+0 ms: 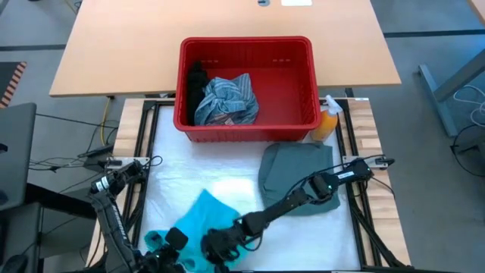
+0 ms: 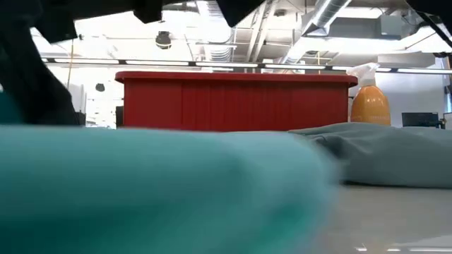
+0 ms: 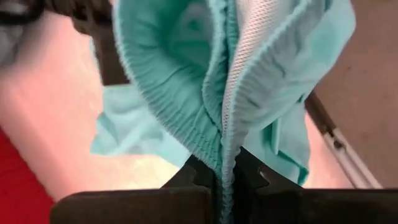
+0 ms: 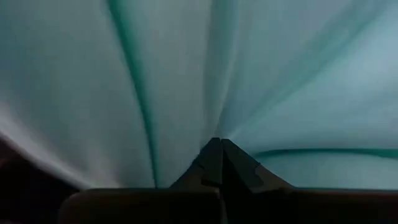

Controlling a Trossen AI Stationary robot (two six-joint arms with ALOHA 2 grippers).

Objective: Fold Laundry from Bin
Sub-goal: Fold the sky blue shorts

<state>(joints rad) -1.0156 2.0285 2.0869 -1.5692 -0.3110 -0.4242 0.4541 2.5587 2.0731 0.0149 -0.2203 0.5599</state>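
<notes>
A white-covered table seen from above, with two dark robot arms reaching in from its left and right sides. At the near left a bright teal garment lies rumpled on the table. Both pincers hold it. The left pincer is clamped on the garment's ribbed waistband, which rises between its closed fingers, the mesh lining showing. The right pincer, just right of the left one at the near edge, is closed on a pinch of the same teal cloth, with folds fanning out from its tips. A dull grey-green garment lies folded on the right side of the table. At the far edge stands a red bin holding a blue-grey striped cloth and a black garment. An orange spray bottle stands just right of the bin.
</notes>
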